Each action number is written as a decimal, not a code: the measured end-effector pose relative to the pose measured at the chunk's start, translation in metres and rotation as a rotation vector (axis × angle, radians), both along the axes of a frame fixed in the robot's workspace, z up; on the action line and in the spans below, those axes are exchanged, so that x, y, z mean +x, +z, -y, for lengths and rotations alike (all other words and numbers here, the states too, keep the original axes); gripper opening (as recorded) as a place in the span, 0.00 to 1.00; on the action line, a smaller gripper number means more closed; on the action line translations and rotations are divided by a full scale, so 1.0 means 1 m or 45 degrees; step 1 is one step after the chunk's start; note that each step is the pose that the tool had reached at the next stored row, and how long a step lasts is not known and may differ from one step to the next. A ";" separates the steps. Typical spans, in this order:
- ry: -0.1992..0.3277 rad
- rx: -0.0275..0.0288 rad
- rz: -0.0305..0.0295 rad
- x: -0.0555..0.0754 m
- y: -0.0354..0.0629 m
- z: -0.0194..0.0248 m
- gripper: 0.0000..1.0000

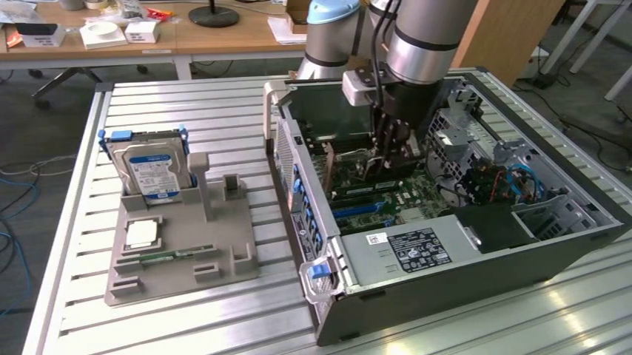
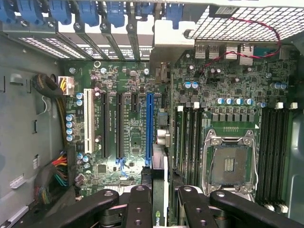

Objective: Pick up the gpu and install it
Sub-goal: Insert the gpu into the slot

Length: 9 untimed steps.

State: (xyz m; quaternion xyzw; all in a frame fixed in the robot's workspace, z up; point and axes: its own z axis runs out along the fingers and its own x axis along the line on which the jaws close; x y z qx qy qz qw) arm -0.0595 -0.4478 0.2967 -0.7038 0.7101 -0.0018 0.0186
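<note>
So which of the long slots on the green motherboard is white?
The white slot is the end one of the row, beside the dark cable bundle, farthest from the silver processor socket; the rest are black slots and one blue slot.

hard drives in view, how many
1: hard drive standing upright in the grey holder at the exterior view's left. More may be hidden inside the computer case.

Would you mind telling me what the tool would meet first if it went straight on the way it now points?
The tool, gripping the gpu edge-on, points at the motherboard. The card's leading edge would likely land first, at or just beside the long blue slot; depth is hard to judge.
</note>
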 end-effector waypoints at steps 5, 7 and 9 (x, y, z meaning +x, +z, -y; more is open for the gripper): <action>0.000 -0.0001 0.0000 0.000 0.0000 0.0034 0.26; 0.000 -0.0001 -0.0001 0.000 0.0000 0.0050 0.26; 0.000 -0.0001 -0.0001 0.000 0.0001 0.0063 0.26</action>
